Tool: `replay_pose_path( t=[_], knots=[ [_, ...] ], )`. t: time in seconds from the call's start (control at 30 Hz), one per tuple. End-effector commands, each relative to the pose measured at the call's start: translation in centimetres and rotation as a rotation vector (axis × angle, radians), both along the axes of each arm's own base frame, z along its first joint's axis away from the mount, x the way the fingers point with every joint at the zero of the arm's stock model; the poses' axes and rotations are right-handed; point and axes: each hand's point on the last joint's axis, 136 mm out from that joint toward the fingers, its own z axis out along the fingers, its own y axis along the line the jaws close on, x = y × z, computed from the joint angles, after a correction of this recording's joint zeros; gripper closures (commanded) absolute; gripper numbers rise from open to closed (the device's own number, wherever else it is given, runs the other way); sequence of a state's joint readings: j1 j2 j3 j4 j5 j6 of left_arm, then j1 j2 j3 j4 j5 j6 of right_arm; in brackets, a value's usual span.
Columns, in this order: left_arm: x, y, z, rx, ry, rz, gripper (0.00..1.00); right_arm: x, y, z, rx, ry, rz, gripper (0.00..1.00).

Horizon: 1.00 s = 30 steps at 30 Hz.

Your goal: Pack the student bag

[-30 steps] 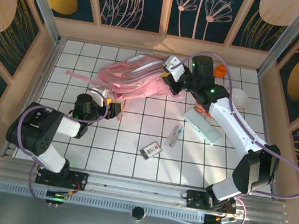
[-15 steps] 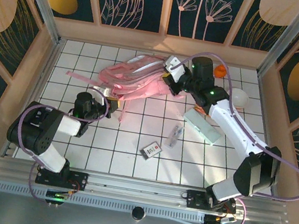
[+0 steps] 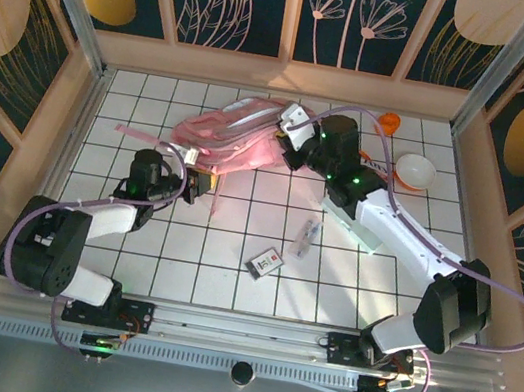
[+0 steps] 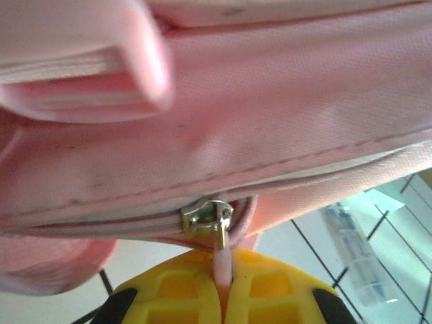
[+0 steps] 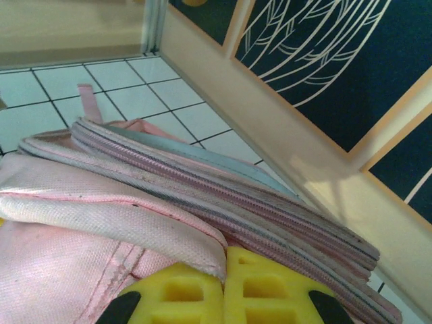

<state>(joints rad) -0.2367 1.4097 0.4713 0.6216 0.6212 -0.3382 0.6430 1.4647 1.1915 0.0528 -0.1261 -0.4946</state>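
Observation:
The pink student bag (image 3: 234, 136) lies crumpled at the back of the tiled table. My left gripper (image 3: 195, 184) sits at its near left corner. In the left wrist view its yellow pads (image 4: 175, 297) are shut on the pink zip pull (image 4: 223, 260), which hangs from a metal slider (image 4: 206, 217) on a zip line. My right gripper (image 3: 290, 143) is at the bag's right end. In the right wrist view its pads (image 5: 263, 287) are shut on a folded edge of the bag's fabric (image 5: 202, 253), beside stacked zip rows (image 5: 223, 196).
A pale green flat case (image 3: 354, 219) lies right of the bag under the right arm. A clear pen pouch (image 3: 306, 236) and a small card (image 3: 265, 261) lie mid-table. A white bowl (image 3: 415, 169) and an orange object (image 3: 388, 123) sit at the back right. Wooden walls enclose the table.
The right gripper has stayed almost in place with the bag's edge. The left gripper has moved slightly away along the bag's corner. The bowl is now uncovered.

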Motion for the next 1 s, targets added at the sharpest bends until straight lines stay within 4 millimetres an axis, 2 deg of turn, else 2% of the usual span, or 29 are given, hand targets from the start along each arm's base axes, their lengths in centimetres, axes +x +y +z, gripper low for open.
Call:
replay_pose_path(
  t=[0.0, 0.13, 0.2, 0.33, 0.5, 0.57, 0.7, 0.77, 0.9, 0.97],
  knots=[
    [-1.7, -3.1, 6.5, -0.085, -0.143, -0.19, 1.0, 0.1, 1.0, 1.2, 0.088, -0.044, -0.031, 1.0],
    [-2.0, -3.2, 8.6, -0.098, -0.163, -0.196, 1.0, 0.5, 0.4, -0.2, 0.07, -0.032, -0.067, 1.0],
    [-1.7, -2.7, 8.9, -0.079, -0.161, -0.159, 0.99, 0.6, -0.3, -0.7, 0.062, -0.023, -0.086, 1.0],
    [-0.5, -1.2, 8.3, -0.017, -0.116, -0.04, 1.0, 0.5, -2.3, -1.5, 0.059, 0.008, -0.096, 1.0],
    [1.1, 0.9, 7.4, 0.014, -0.056, 0.107, 1.0, -1.4, -3.1, -1.6, 0.026, 0.007, -0.008, 1.0],
    [0.9, 0.2, 7.6, 0.001, -0.053, 0.055, 1.0, -2.4, -2.7, -1.4, 0.031, 0.026, 0.055, 1.0],
    [0.5, -2.0, 7.8, 0.015, -0.039, -0.078, 1.0, -5.5, 0.7, -1.7, 0.047, 0.097, 0.26, 1.0],
    [0.6, -2.2, 7.9, 0.027, -0.042, -0.093, 1.0, -6.2, 1.7, -2.4, 0.033, 0.127, 0.295, 1.0],
    [0.6, -2.3, 8.4, 0.029, -0.05, -0.104, 1.0, -5.9, 1.7, -3.5, 0.02, 0.197, 0.276, 1.0],
    [-0.1, -3.2, 9.3, -0.008, -0.061, -0.163, 1.0, -5.2, 1.9, -3.5, 0.061, 0.233, 0.225, 1.0]
  ],
)
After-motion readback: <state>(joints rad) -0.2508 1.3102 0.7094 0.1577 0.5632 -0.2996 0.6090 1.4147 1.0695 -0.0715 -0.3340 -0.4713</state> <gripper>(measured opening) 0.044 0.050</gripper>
